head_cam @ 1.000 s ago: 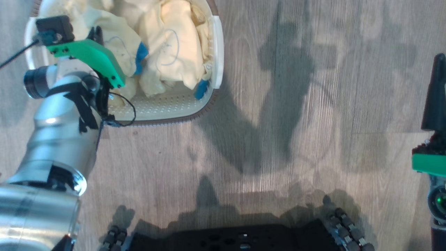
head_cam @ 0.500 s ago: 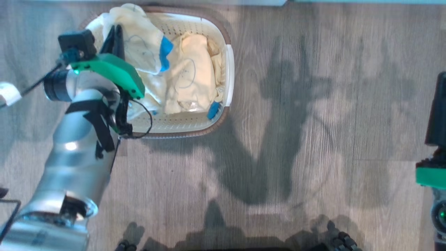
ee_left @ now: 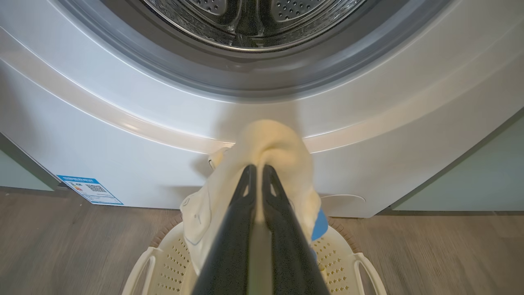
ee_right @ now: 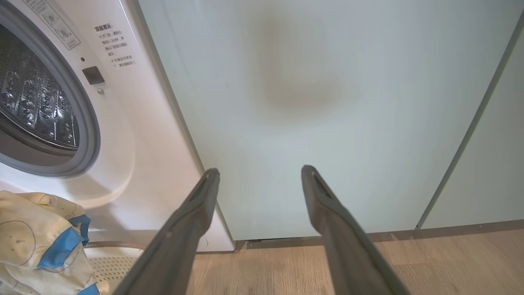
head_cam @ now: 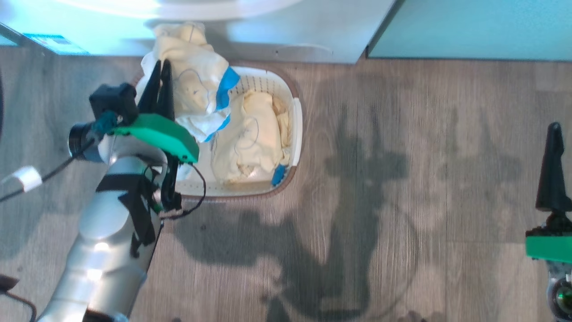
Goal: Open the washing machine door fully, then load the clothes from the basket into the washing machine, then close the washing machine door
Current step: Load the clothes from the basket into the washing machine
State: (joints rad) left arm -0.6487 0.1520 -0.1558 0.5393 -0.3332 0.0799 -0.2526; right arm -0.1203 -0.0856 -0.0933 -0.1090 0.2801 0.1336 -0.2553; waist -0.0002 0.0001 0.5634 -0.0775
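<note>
My left gripper point(head_cam: 161, 67) is shut on a pale-yellow garment with blue trim point(head_cam: 196, 89), held up above the far left end of the white basket point(head_cam: 297, 125). More of the clothes point(head_cam: 254, 134) lie in the basket. In the left wrist view the left gripper point(ee_left: 258, 168) pinches the garment point(ee_left: 270, 139) in front of the white washing machine point(ee_left: 123, 123), below its open steel drum point(ee_left: 249, 16). At the right, my right gripper point(ee_right: 260, 172) stands open and holds nothing, facing a cabinet. The washing machine door is out of view.
A pale-green cabinet point(ee_right: 327, 102) stands right of the machine point(ee_right: 135, 123). A blue label point(ee_left: 90, 189) is low on the machine's front. Wooden floor point(head_cam: 402, 201) stretches to the right of the basket, crossed by my shadow.
The head camera has tilted up, bringing the machine's base into view. My left gripper has lifted the garment out of the basket toward the machine. The right gripper stays open.
</note>
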